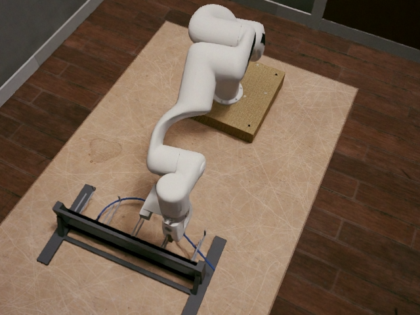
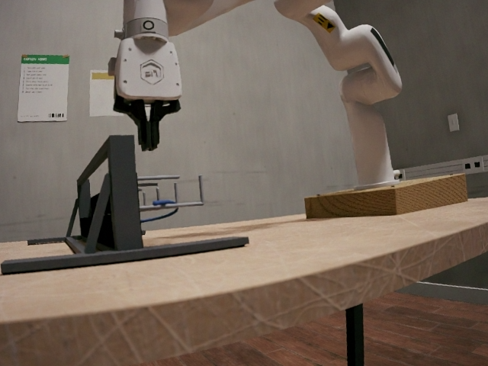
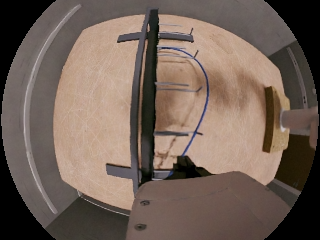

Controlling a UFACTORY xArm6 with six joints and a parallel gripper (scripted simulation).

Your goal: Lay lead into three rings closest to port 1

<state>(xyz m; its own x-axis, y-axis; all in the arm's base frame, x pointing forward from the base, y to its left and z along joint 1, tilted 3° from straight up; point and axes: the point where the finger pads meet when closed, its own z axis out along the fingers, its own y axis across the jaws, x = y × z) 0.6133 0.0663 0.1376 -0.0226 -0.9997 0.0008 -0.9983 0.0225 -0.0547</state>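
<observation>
My gripper [image 2: 148, 148] [image 3: 181, 164] is shut and empty, above the rings near the port 1 end. The grey rack [image 1: 91, 225] [image 2: 125, 197] [image 3: 134, 110] stands level. The blue lead [image 1: 130, 198] [image 2: 163, 202] [image 3: 207, 95] leaves the far end of the rack and arcs out, and its free end reaches past the near-end foot. The end ring [image 1: 200, 247] [image 2: 201, 189] has the lead resting on its lower bar. In the wrist view the lead crosses the second ring [image 3: 172, 133] just inside its tip. It passes outside the tip of the middle ring [image 3: 177, 90]. Exact heights there are unclear.
The arm's wooden base [image 1: 261, 98] [image 2: 351, 203] [image 3: 270, 120] stands behind the rings' side. The rack's long feet [image 1: 205, 281] [image 2: 197, 247] [image 3: 120, 171] rest on the table [image 1: 271, 189]. The rings' open tops and upright tips stick out toward the arm.
</observation>
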